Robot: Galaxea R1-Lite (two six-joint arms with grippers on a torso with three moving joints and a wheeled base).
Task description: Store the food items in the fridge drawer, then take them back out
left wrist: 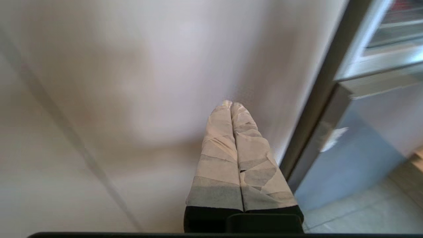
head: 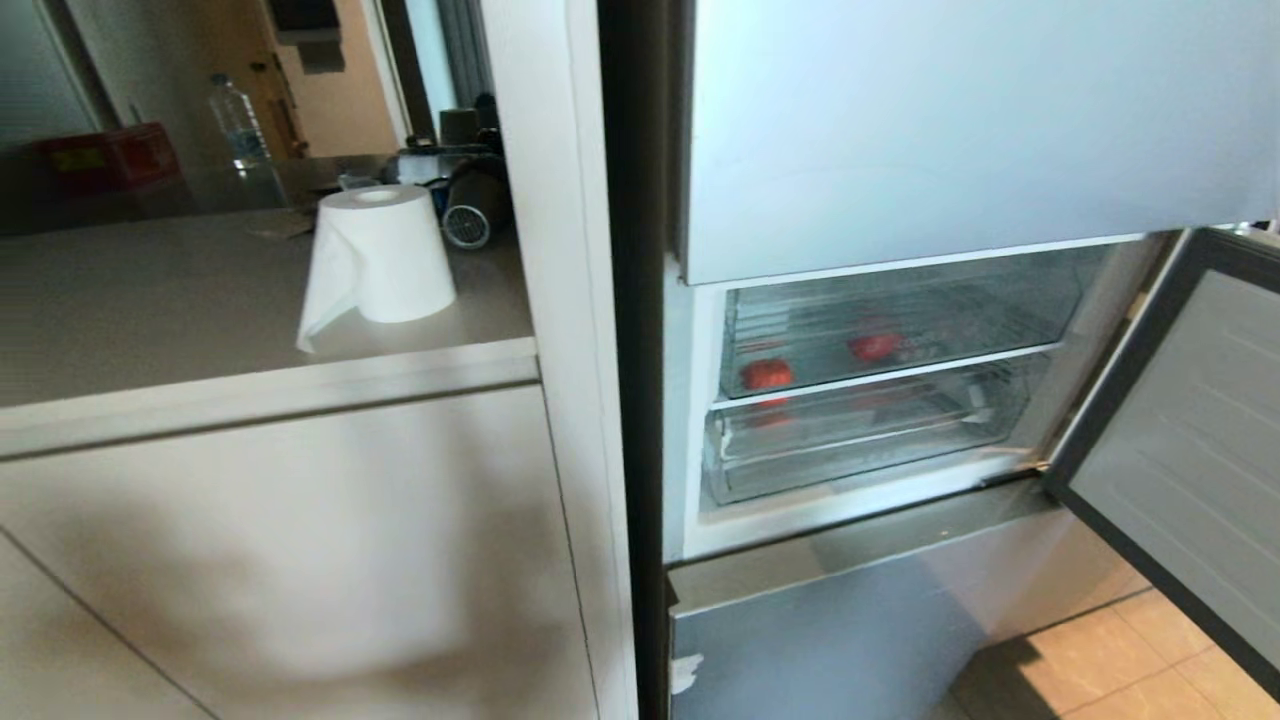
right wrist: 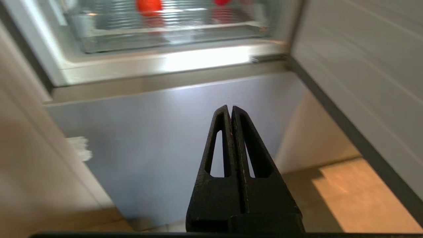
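Food items: two red round pieces, one (head: 767, 374) at the left and one (head: 874, 346) further right and farther back, both seen through clear plastic in the upper bin (head: 900, 320) of the open fridge compartment.
Fridge drawer: the lower clear drawer (head: 860, 430), just under that bin; it looks pushed in.
Fridge: silver-blue upper panel (head: 960, 120) above the compartment, lower panel (head: 800, 640) beneath it, and the door (head: 1180, 450) swung open to the right.
Floor: tan tiles (head: 1130, 660) at the near right, below the door.
Counter: pale grey top (head: 150, 310) to the left of the fridge, with cabinet fronts below.
On the counter: a white paper roll (head: 380, 255); far behind it a water bottle (head: 238, 125) and a red box (head: 105, 158).
Left gripper (left wrist: 232, 104): tape-wrapped fingers clenched together, empty, before the cabinet front.
Right gripper (right wrist: 230, 109): black fingers clenched together, empty, low before the lower panel.
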